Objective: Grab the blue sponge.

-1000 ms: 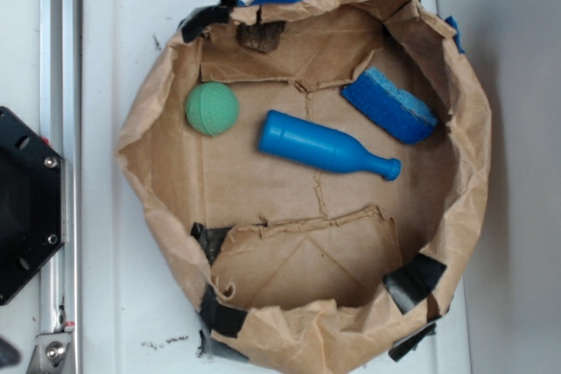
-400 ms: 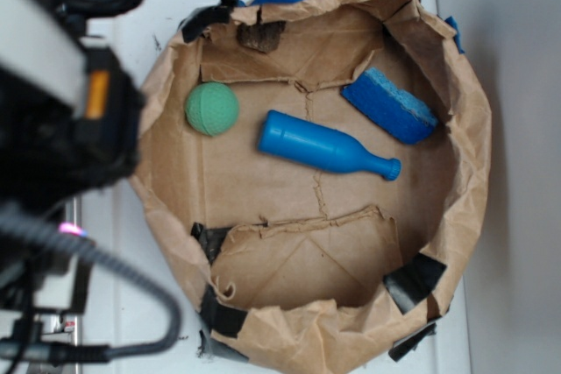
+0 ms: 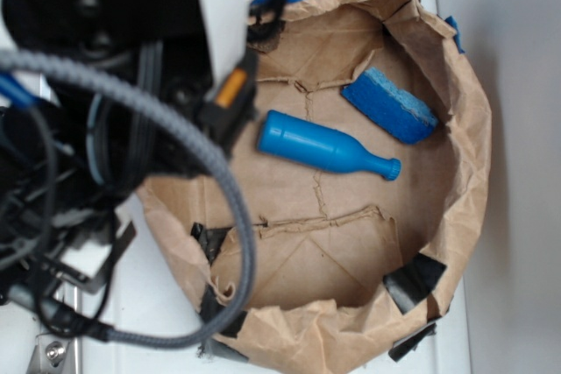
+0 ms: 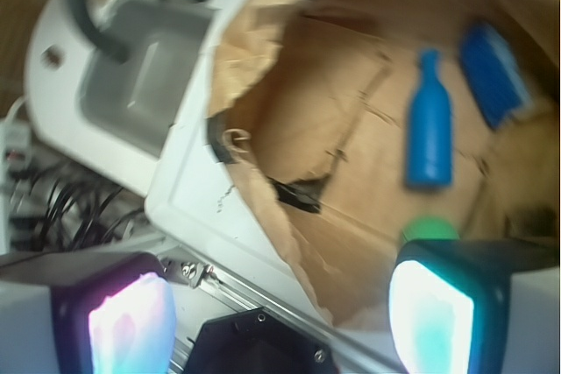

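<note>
The paper bag [image 3: 465, 190] sat on the white counter [image 3: 158, 304]. The hand [image 4: 280, 313] hung released over its left edge, fingers [image 4: 434, 317] spread, well apart from the blue sponge [image 3: 390, 104] beyond the blue bottle [image 3: 324, 146] at the far right wall.

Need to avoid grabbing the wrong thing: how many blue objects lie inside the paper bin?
2: the blue sponge at the upper right, the blue bottle mid-bin. The arm may hide others.
</note>
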### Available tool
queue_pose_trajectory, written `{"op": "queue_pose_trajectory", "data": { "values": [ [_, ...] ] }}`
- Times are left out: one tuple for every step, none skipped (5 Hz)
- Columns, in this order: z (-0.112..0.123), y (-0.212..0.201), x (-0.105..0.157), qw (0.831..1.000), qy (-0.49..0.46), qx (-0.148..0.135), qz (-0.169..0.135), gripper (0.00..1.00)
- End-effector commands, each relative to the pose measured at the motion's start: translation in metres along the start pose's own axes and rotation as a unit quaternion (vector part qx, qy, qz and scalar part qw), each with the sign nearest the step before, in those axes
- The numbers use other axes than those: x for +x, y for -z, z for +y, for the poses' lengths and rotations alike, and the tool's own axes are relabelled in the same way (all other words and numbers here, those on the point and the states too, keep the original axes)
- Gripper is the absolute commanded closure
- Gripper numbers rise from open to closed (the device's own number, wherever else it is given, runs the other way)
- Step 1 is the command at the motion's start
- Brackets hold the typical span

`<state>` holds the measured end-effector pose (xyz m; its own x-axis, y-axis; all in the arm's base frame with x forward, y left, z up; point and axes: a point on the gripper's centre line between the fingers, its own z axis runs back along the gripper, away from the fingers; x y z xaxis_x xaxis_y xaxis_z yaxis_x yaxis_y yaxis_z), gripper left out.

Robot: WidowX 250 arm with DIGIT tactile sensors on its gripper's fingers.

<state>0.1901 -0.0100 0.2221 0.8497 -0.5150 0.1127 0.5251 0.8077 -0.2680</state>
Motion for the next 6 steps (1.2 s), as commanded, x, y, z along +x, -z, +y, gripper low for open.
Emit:
{"op": "queue_pose_trajectory", "data": {
  "values": [
    [-0.001,-0.010,0.004,1.000,0.003,0.015,-0.019,0.00],
    [-0.001,-0.010,0.004,1.000,0.003,0.015,-0.019,0.00],
    [0.019,-0.002,0.015,0.998,0.058,-0.003,-0.007,0.00],
    [0.034,0.007,0.030,0.992,0.126,0.026,0.000,0.00],
    [0.044,0.018,0.033,0.981,0.176,0.079,0.002,0.00],
    [0.068,0.034,0.031,0.983,0.146,0.110,-0.020,0.00]
  ]
}}
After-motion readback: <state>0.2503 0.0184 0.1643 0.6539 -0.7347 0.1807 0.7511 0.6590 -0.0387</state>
